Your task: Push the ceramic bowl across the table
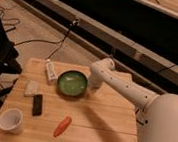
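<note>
The green ceramic bowl (72, 82) sits upright on the light wooden table (103, 128), in its far middle-left part. My gripper (89, 85) is at the end of the white arm, low against the bowl's right rim. The arm reaches in from the right, over the table's far right part.
A white tube-like object (50, 71) lies just left of the bowl. A pale packet (31, 88) and a black bar (37, 104) lie further left. A white cup (11, 120) stands at the front left. An orange carrot (62, 126) lies front of the bowl. Cables run on the floor behind.
</note>
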Motion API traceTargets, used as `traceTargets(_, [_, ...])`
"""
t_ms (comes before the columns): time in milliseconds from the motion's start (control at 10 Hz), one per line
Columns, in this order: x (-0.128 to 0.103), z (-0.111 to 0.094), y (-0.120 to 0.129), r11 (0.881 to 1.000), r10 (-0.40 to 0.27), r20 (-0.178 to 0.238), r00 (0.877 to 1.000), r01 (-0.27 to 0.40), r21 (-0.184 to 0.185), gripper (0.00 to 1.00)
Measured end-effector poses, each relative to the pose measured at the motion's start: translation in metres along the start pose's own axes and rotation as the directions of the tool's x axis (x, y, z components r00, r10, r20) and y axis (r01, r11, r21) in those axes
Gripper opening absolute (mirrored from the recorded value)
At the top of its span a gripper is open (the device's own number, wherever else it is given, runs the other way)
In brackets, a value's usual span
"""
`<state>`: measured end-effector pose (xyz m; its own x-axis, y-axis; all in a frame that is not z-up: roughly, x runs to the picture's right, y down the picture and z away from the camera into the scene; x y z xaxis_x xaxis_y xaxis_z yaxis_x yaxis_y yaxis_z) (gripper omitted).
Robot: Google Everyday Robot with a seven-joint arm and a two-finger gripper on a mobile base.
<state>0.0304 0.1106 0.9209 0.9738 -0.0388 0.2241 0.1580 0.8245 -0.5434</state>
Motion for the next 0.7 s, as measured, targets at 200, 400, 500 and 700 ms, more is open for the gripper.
traceTargets(200, [-0.024,0.004,-0.004,0.998,-0.065,0.005,0.998,0.065,-0.005,0.00])
traceTargets(400, [-0.055,0.006,-0.008,0.990,-0.138,0.020,0.990,0.139,-0.005,0.00])
traceTargets(500, [-0.074,0.005,-0.009,0.984,-0.177,0.037,0.984,0.177,-0.003,0.00])
traceTargets(700, [-0.105,0.003,-0.008,0.972,-0.234,0.074,0.969,0.235,0.001,0.00])
